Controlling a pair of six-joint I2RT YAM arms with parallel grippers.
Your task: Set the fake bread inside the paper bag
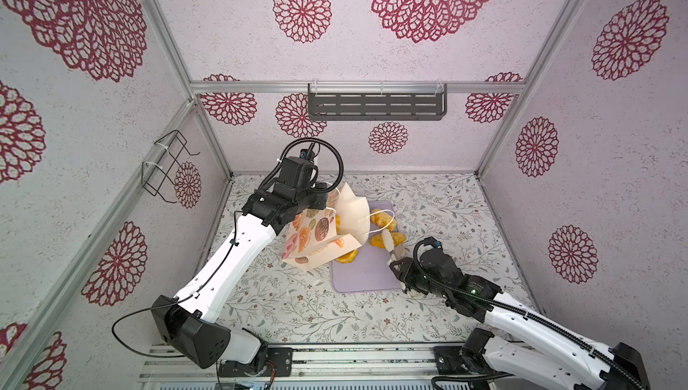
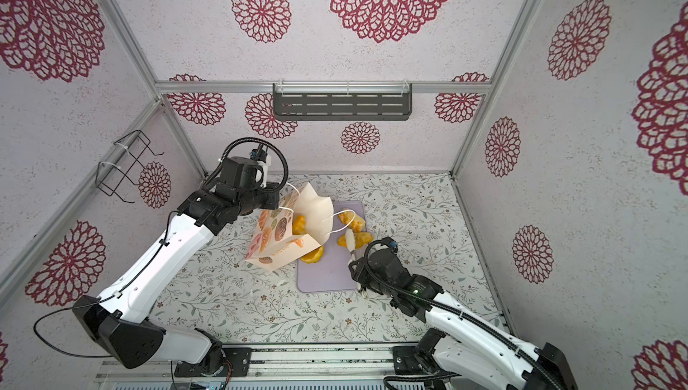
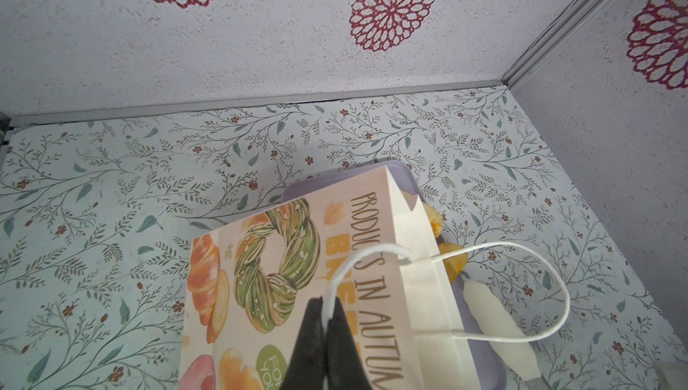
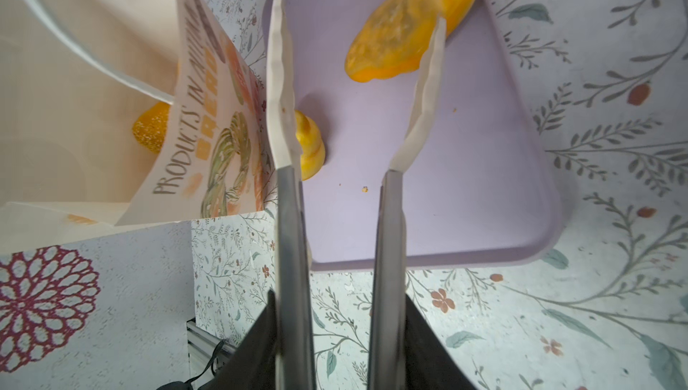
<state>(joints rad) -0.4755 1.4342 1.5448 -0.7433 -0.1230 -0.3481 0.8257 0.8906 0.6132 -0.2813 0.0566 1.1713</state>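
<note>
The paper bag [image 1: 320, 235] [image 2: 283, 235] leans tilted with its mouth open toward the lilac tray [image 1: 365, 276]. My left gripper [image 3: 327, 304] is shut on the bag's white cord handle [image 3: 372, 254]. One crumbly bun [image 4: 150, 127] lies inside the bag. A large loaf [image 4: 405, 34] [image 1: 394, 238], a twisted roll [image 1: 381, 217] and a small twisted piece [image 4: 311, 142] lie on the tray. My right gripper [image 4: 340, 313] [image 1: 400, 274] is shut on metal tongs [image 1: 387, 243]. Their white tips [image 4: 279, 72] stand apart above the tray with nothing between them, one beside the loaf.
A black wire rack [image 1: 167, 168] hangs on the left wall. A dark slotted shelf [image 1: 376, 103] is fixed to the back wall. The bag's second cord handle [image 3: 551, 287] loops out over the tray. Aluminium rails run along the front edge.
</note>
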